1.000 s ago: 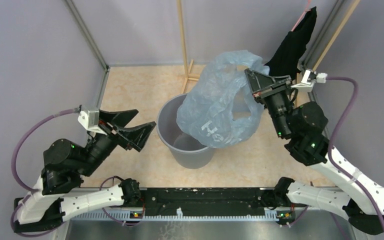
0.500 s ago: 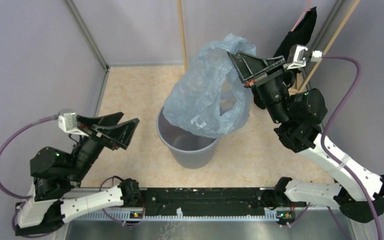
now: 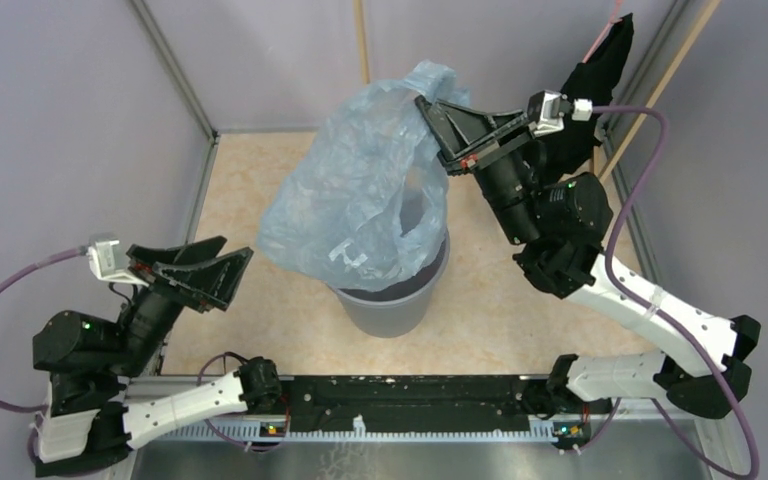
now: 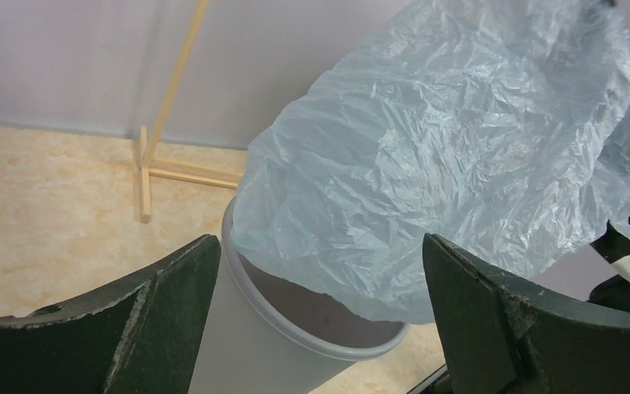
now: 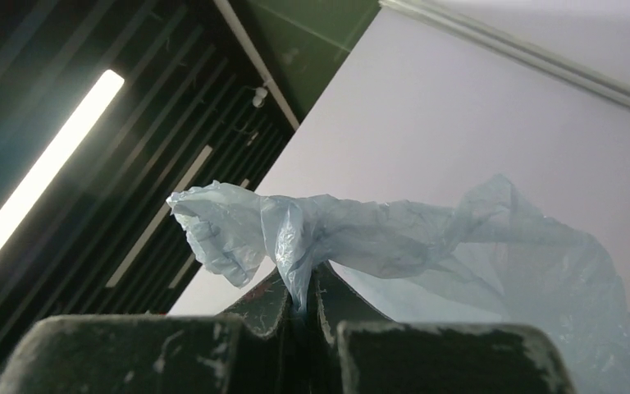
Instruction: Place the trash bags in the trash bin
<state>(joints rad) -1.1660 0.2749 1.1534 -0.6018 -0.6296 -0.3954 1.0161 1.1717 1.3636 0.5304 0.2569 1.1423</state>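
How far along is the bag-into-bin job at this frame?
Done: the right gripper holds the trash bag up, jaws shut on its top edge. In hand: the bag hangs over the trash bin, lower end about at the rim. Remaining: lowering it inside and releasing. The left gripper waits open, empty.

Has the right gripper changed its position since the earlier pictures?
Yes. The right gripper, shut on the blue bag, has gone left in the top view and is now much closer to the wooden post at the back wall.
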